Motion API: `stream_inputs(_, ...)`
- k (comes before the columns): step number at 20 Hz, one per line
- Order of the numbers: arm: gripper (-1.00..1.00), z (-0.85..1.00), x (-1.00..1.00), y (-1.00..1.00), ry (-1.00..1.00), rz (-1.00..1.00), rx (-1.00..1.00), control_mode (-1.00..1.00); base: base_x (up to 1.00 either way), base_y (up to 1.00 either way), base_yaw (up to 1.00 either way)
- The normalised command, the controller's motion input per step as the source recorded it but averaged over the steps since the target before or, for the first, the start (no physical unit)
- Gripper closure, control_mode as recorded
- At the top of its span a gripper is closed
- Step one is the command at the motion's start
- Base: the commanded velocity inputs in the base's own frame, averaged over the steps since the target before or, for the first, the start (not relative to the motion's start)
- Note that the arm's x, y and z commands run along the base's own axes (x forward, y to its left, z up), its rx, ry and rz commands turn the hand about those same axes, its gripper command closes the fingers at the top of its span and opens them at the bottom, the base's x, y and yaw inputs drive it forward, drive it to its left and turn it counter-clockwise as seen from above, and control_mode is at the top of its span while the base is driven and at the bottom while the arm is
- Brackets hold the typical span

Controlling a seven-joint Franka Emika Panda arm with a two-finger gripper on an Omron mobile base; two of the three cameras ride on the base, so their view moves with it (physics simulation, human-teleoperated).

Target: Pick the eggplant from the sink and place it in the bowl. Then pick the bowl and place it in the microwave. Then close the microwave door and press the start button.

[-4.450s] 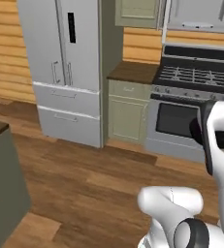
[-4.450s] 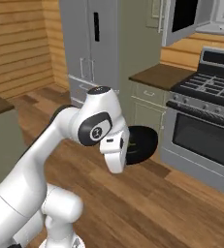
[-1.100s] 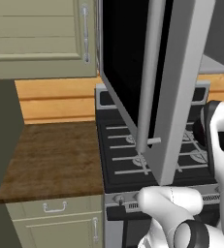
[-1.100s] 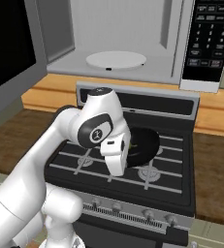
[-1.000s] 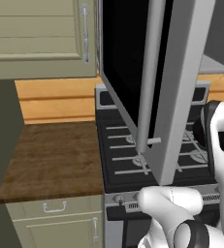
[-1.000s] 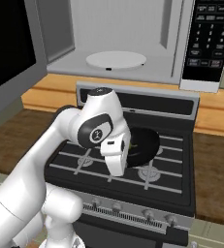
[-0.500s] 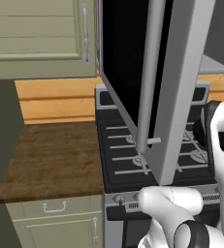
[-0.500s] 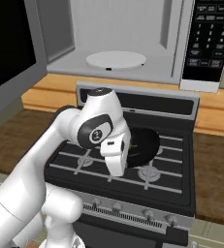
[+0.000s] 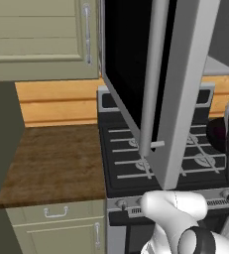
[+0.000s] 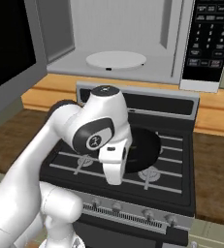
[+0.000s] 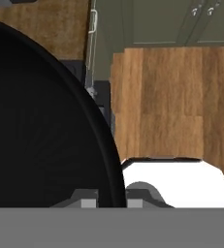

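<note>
Black round bowl (image 11: 40, 131), rim pinched by pincer (image 11: 111, 198); microwave (image 10: 128, 38) gaping.

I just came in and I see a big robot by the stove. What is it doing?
The white robot arm is holding a black bowl by its rim, with its gripper shut on the edge. It holds the bowl over the black stove. Right above, the microwave is waiting with its door swung wide open and its round white plate bare, so the bowl isn't inside yet.
</note>
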Motion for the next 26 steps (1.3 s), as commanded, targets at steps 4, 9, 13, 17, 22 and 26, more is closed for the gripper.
stream_inputs(4,1.00,0.75,-0.24,0.36,0.00,0.00,0.04,-1.00,0.00,0.00,0.00)
stream_inputs(9,1.00,0.25,-0.18,0.38,0.00,0.00,0.03,-1.00,0.00,0.00,0.00)
stream_inputs(13,1.00,0.22,-0.07,0.16,0.00,0.01,0.06,-1.00,0.00,0.00,0.00)
stream_inputs(17,1.00,0.30,-0.02,0.01,-0.03,0.00,0.07,-1.00,0.00,0.00,0.00)
stream_inputs(22,1.00,0.33,0.00,0.00,-0.11,0.00,0.13,-1.00,0.00,0.00,0.00)
stream_inputs(26,1.00,0.27,0.00,0.06,-0.13,0.00,0.13,-1.00,0.00,0.00,0.00)
